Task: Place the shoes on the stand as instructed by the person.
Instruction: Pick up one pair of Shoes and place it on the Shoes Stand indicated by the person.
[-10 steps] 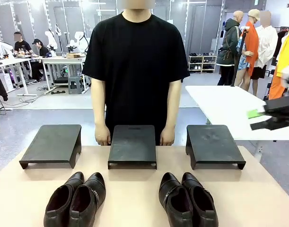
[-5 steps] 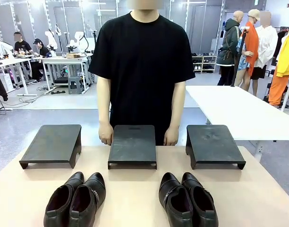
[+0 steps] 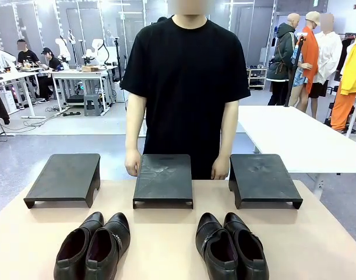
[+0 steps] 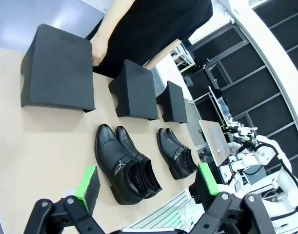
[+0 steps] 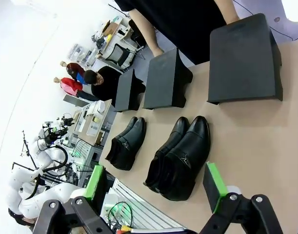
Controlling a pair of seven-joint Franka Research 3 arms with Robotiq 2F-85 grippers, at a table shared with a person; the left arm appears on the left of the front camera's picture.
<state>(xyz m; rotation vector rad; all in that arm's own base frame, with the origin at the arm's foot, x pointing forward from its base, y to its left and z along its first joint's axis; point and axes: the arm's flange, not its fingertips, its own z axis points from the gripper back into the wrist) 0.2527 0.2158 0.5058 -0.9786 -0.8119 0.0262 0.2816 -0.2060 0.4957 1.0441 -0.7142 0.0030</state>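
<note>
Two pairs of glossy black shoes lie side by side near the table's front edge, the left pair [image 3: 95,246] and the right pair [image 3: 231,248]. Behind them three black stands sit in a row: left stand [image 3: 66,177], middle stand [image 3: 164,177], right stand [image 3: 262,176]. The person [image 3: 186,87] stands behind the middle stand with both hands hanging at the table's far edge. My left gripper [image 4: 148,184] hovers open outside the front view. Also outside that view, my right gripper [image 5: 155,184] is open too. Nothing sits between either gripper's fingers.
A white table [image 3: 294,137] stands behind on the right, with clothed mannequins beyond it. The tan tabletop [image 3: 166,233] has bare room between the pairs and between the shoes and the stands. Another robot arm [image 4: 266,156] shows off the table's side.
The person has shifted to the right behind the middle stand. My right gripper, at the front view's right edge a second ago, has pulled out of that picture. The shoes have not moved.
</note>
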